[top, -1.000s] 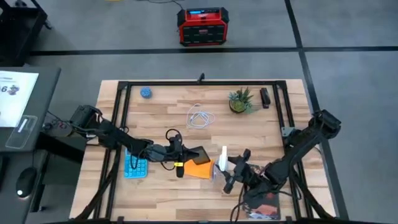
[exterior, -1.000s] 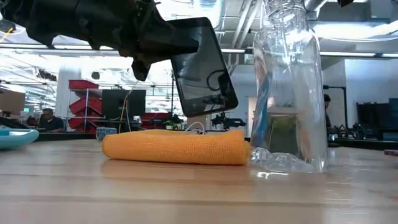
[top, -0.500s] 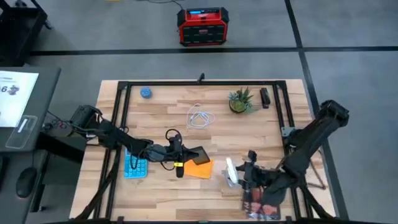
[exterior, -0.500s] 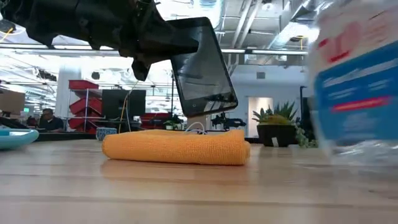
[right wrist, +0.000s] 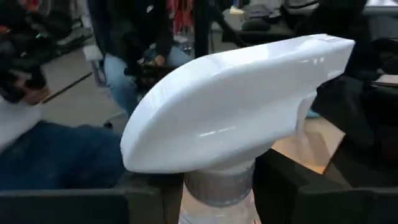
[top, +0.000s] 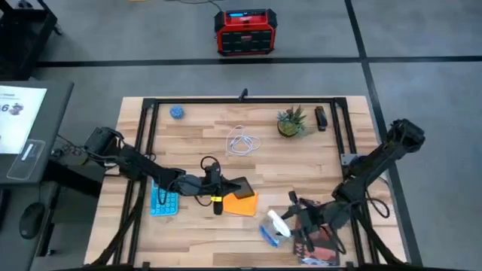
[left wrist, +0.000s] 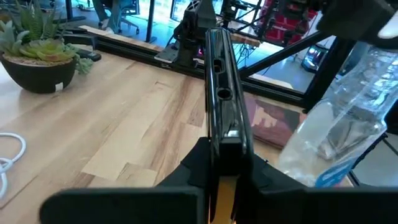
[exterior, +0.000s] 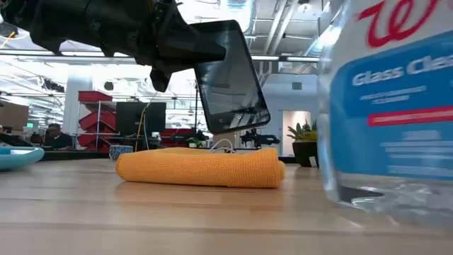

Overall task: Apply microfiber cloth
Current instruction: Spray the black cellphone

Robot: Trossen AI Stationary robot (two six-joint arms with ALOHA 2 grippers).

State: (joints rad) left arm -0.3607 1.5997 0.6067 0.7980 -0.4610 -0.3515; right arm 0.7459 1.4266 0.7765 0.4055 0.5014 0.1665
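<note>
The orange-yellow microfiber cloth (top: pixel 242 204) (exterior: pixel 202 167) lies folded flat on the table near the middle front. Just above it my left gripper (top: pixel 224 187) is shut on a black smartphone (exterior: pixel 230 74) (left wrist: pixel 221 106), which is lifted and tilted over the cloth. To the right, close to the near edge, my right gripper (top: pixel 296 221) is shut on a clear glass-cleaner spray bottle (top: pixel 274 226) (exterior: pixel 389 106) with a white head (right wrist: pixel 236 99) and a blue label. My left gripper pinches the smartphone's left long side, toward the upper end, between its two fingers, one on each flat face. The fingers come level from the table's left. The phone sticks out beyond them, tilted, clear of the cloth. My right gripper grips the bottle's neck (right wrist: pixel 217 186) just under the white head, one finger on each side, coming from the table's right. The bottle stands about upright; whether its base (exterior: pixel 382 202) rests on the table I cannot tell.
A blue calculator (top: pixel 164 199) lies left of the cloth under the left arm. A dark reddish book (top: pixel 320 248) sits at the near right edge. Farther back are a white cable (top: pixel 242 143), a potted plant (top: pixel 290 123), a small blue object (top: pixel 176 112) and a black item (top: pixel 321 118).
My right gripper has carried the spray bottle from beside the cloth toward the table's near edge, and it now looms large at the right of the low view. The left gripper, phone and cloth have stayed still.
</note>
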